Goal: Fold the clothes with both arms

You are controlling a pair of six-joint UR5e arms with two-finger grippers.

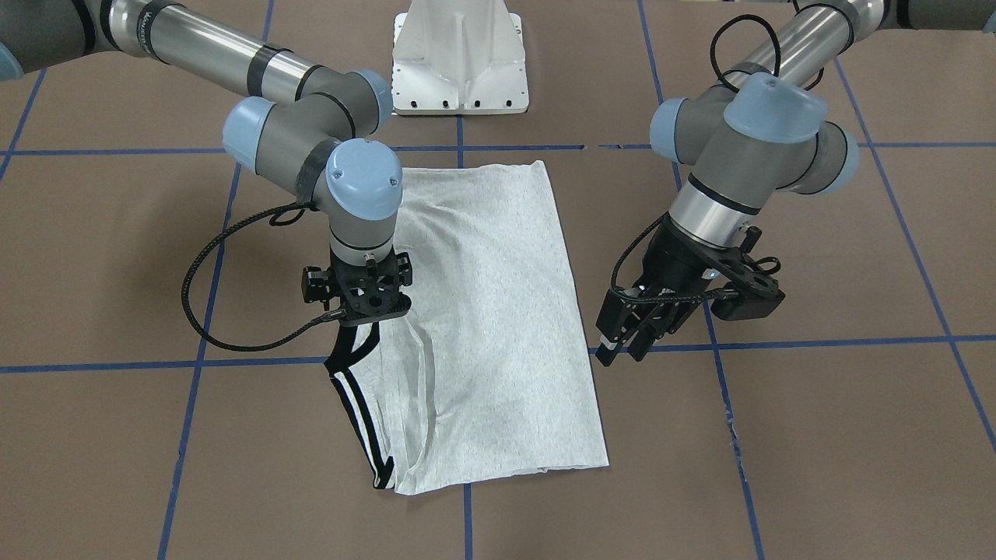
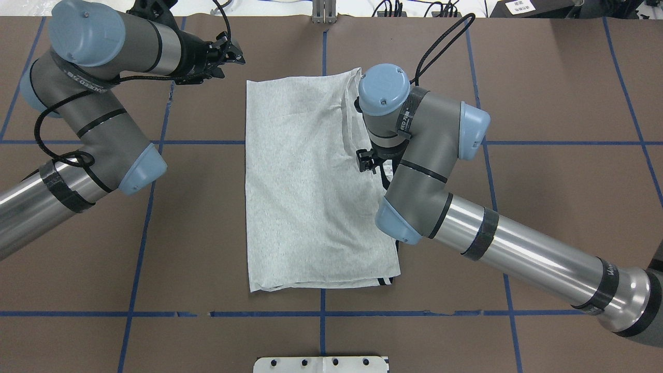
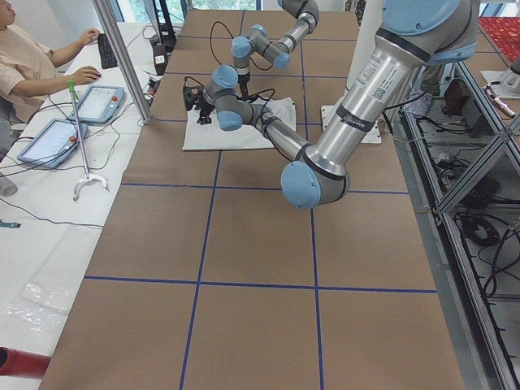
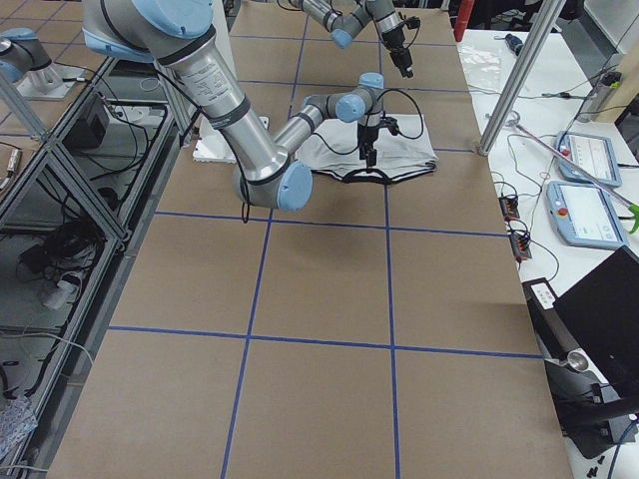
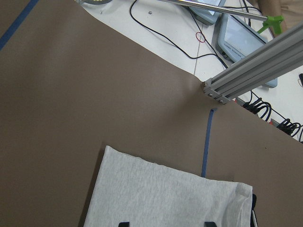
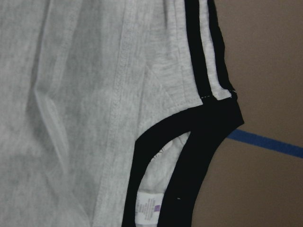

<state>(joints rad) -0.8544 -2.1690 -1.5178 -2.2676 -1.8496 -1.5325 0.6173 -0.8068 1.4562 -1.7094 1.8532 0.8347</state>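
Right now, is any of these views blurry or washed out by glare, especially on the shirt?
Right wrist view: very close and slightly soft, though the shirt and its black neckband read clearly. Overhead view: a bright glare streak along the metal tube of the right arm; shirt evenly lit. Front-facing view: sharp, only soft shadows. Side views: shirt small, detail lost.
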